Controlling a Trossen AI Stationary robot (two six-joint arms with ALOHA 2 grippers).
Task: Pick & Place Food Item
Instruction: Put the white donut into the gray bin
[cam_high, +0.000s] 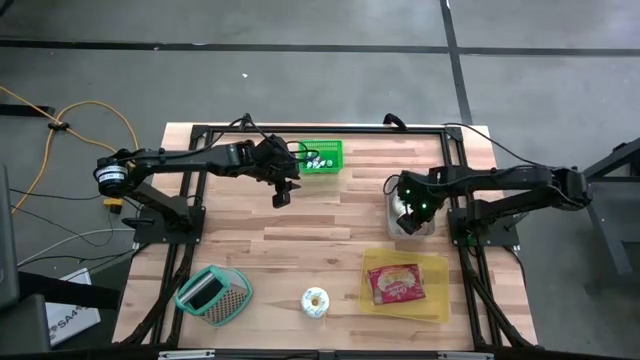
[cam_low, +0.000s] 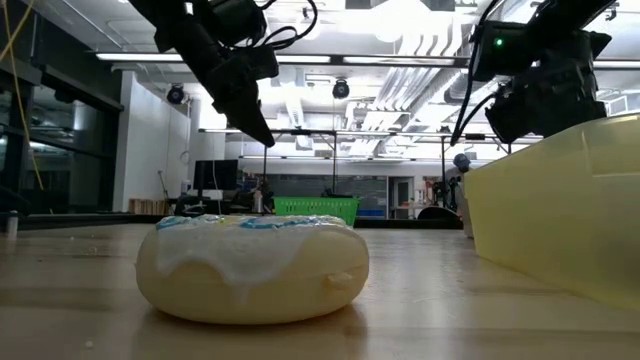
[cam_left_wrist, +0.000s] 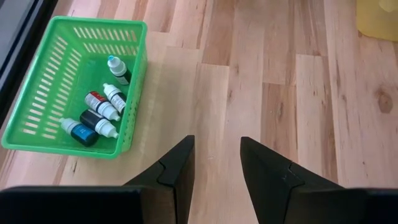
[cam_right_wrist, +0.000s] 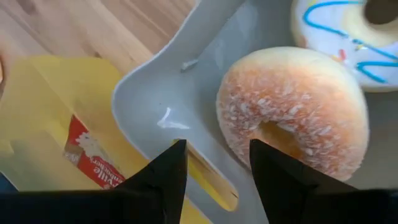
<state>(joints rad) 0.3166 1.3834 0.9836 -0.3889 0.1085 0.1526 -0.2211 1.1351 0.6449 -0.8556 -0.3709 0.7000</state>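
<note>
Step in hand, as I read it: right gripper (cam_right_wrist: 214, 163) lining up a pick over the pale grey bin (cam_high: 392, 215) at right of centre in the high view, fingers spread, nothing between them. Target looks like the sugar-dusted orange-brown ring doughnut (cam_right_wrist: 292, 112) in that bin, filling the middle right of the right wrist frame, touching a white-iced doughnut with blue stripes (cam_right_wrist: 348, 37) at upper right. Sugared one looks grainy, soft, hole off-centre under the fingers. Next move calls for a descent with one finger in the hole or both straddling the ring, light squeeze. Likely drop point: yellow plastic tray (cam_high: 437, 300) with red snack packet (cam_high: 397, 283), lower right. Left gripper (cam_left_wrist: 216, 163) open and empty, parked beside the green slotted basket of small dropper bottles (cam_high: 322, 157), top centre
</note>
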